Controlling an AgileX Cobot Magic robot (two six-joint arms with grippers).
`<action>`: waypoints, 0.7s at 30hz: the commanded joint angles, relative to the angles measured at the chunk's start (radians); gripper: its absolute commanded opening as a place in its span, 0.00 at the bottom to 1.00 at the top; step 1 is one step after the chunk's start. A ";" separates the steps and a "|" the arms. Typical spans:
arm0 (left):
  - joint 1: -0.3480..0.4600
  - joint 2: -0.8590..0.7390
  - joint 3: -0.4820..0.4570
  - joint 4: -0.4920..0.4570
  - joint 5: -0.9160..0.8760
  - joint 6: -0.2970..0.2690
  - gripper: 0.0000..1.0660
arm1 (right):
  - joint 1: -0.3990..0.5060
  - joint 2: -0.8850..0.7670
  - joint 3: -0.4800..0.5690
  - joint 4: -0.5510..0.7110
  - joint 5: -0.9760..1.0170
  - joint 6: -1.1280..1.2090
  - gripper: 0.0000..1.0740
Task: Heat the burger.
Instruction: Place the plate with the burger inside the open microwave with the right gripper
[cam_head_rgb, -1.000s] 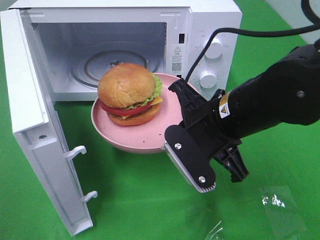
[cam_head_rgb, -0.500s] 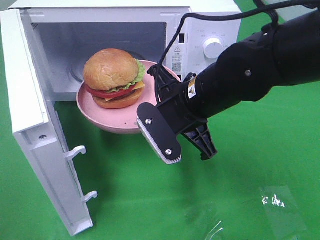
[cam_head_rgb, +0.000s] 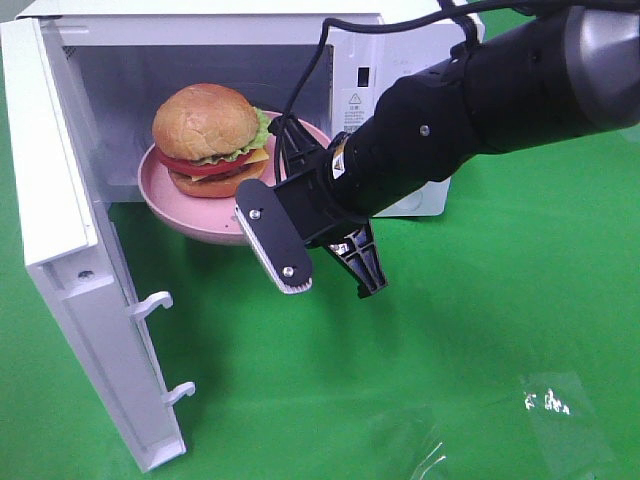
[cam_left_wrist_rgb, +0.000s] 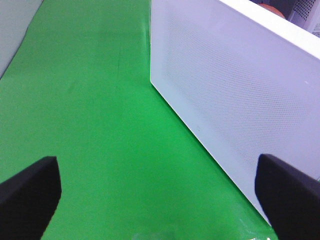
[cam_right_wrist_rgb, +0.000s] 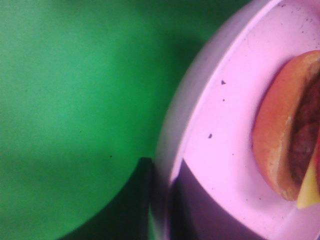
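Note:
The burger (cam_head_rgb: 208, 135), with its golden bun, lettuce, tomato and cheese, sits on a pink plate (cam_head_rgb: 175, 208). My right gripper (cam_head_rgb: 268, 200) is shut on the plate's right rim and holds it at the mouth of the open white microwave (cam_head_rgb: 400, 45), its far edge inside the cavity. The right wrist view shows the plate (cam_right_wrist_rgb: 225, 150), the bun's edge (cam_right_wrist_rgb: 280, 135) and my right gripper (cam_right_wrist_rgb: 160, 210) pinching the rim. My left gripper (cam_left_wrist_rgb: 160, 195) stands open over green cloth, beside the outer face of the microwave door (cam_left_wrist_rgb: 240, 100), with nothing between its fingers. It is out of the high view.
The microwave door (cam_head_rgb: 60, 200) is swung wide open to the left, with its latch hooks pointing right. The right arm covers the control knobs. A piece of clear plastic film (cam_head_rgb: 555, 405) lies on the green cloth at the front right.
My right gripper has carried the plate and burger left and back, from in front of the microwave to its opening. The left gripper shows no change.

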 joint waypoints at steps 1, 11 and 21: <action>0.001 -0.017 0.003 -0.004 -0.005 0.000 0.92 | -0.004 0.003 -0.038 -0.008 -0.032 0.022 0.00; 0.001 -0.017 0.003 -0.004 -0.005 0.000 0.92 | -0.004 0.065 -0.155 -0.092 0.022 0.153 0.00; 0.001 -0.017 0.003 -0.004 -0.005 0.000 0.92 | -0.004 0.135 -0.275 -0.143 0.129 0.194 0.00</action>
